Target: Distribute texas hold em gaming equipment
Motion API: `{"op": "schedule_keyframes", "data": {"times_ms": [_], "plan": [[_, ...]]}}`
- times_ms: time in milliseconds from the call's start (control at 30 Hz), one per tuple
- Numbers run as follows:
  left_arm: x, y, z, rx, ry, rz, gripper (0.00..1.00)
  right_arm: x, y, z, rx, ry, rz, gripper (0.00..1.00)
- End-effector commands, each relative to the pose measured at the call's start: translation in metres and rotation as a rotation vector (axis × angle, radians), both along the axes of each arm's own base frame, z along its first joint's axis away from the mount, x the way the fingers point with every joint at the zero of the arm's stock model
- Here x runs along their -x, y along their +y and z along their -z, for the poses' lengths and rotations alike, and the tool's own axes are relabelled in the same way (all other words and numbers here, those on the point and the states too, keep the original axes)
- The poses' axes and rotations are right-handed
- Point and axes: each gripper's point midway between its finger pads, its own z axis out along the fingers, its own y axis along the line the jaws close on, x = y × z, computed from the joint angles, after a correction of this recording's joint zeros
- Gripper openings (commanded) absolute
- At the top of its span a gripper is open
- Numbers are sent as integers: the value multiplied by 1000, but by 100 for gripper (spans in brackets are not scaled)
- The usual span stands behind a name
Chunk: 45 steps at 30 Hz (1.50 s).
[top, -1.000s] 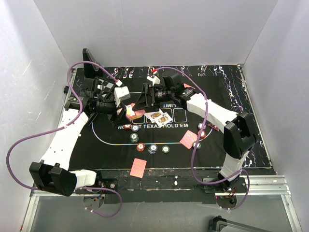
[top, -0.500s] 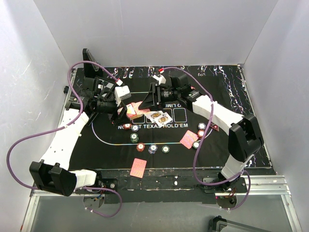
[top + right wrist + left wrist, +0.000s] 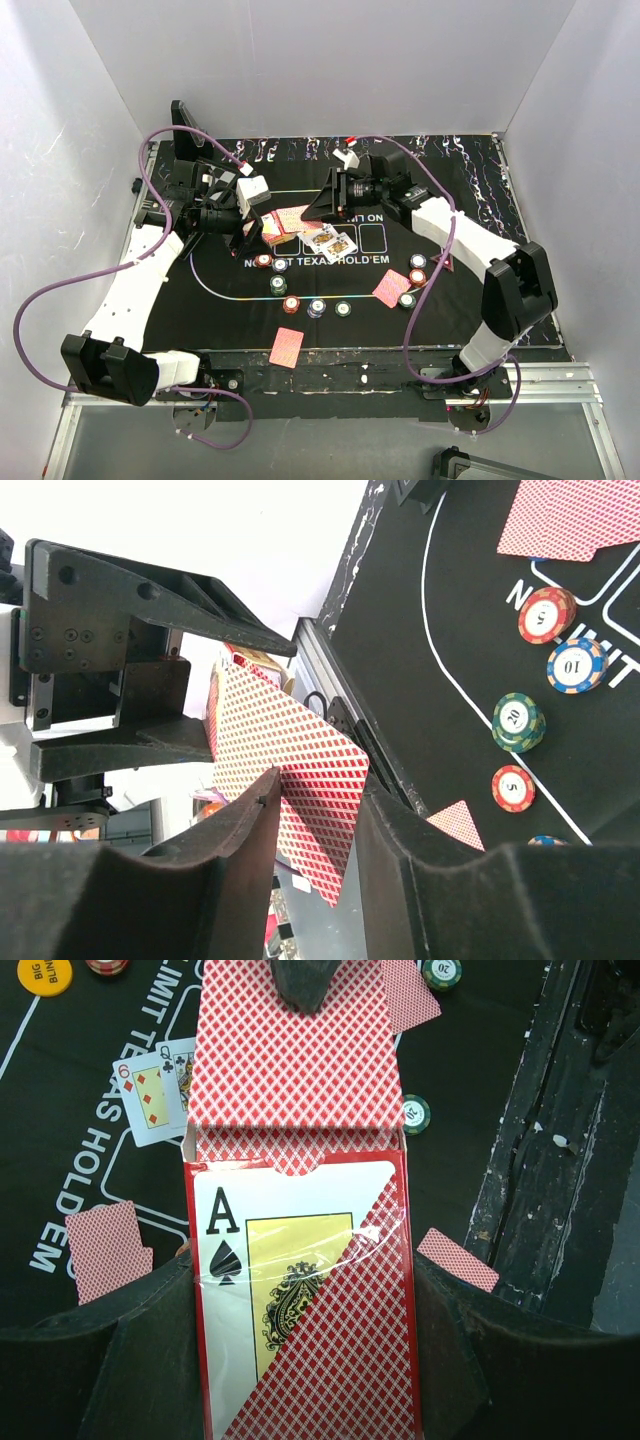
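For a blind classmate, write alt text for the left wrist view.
The left gripper clamps an open red card box showing the ace of spades, while a red-backed card is drawn from it above a black Texas Hold'em mat.

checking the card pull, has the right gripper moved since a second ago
Yes. The right gripper has drawn back rightward across the black mat, away from the card box.

The mat (image 3: 240,300) reads "TEXAS HOLD'EM" and "LIMIT". The card box (image 3: 300,1310) shows an "A" with a spade. Chips (image 3: 520,722) read "5", "10", "20". A yellow disc (image 3: 44,972) reads "BIG BLIND".
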Motion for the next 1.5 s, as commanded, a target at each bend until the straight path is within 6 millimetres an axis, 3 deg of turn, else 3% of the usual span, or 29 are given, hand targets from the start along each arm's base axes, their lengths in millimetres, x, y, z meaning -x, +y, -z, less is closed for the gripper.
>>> {"op": "schedule_keyframes", "data": {"times_ms": [0, 400, 633, 767, 867, 933, 1067, 1200, 1300, 1467], "plan": [[-1, -6, -29, 54, -102, 27, 0, 3, -12, -25, -42, -66, 10, 40], [-1, -5, -26, 48, -94, 21, 0, -12, -41, -39, -52, -89, 78, 5], [-1, -5, -26, 46, -93, 19, 0, -15, -54, -59, -109, -115, 81, 2], [-1, -3, -26, 38, -96, 12, 0, -28, -74, -55, -104, -116, 150, 1], [0, -3, -27, 36, -99, 12, 0, -43, -84, -32, -47, -105, 203, 1], [0, -3, -28, 39, -101, 14, 0, -51, -85, -2, 25, -66, 220, 1], [0, -4, -28, 41, -96, 15, 0, -68, -89, 76, 181, 36, 267, 1], [0, -3, -30, 37, -100, 9, 0, -76, -97, 136, 341, 68, 293, 1], [-1, -3, -28, 34, -98, 9, 0, -73, -91, 164, 405, 100, 273, 1], [-2, -3, -30, 36, -96, 11, 0, -69, -73, 189, 460, 107, 232, 1]]}}
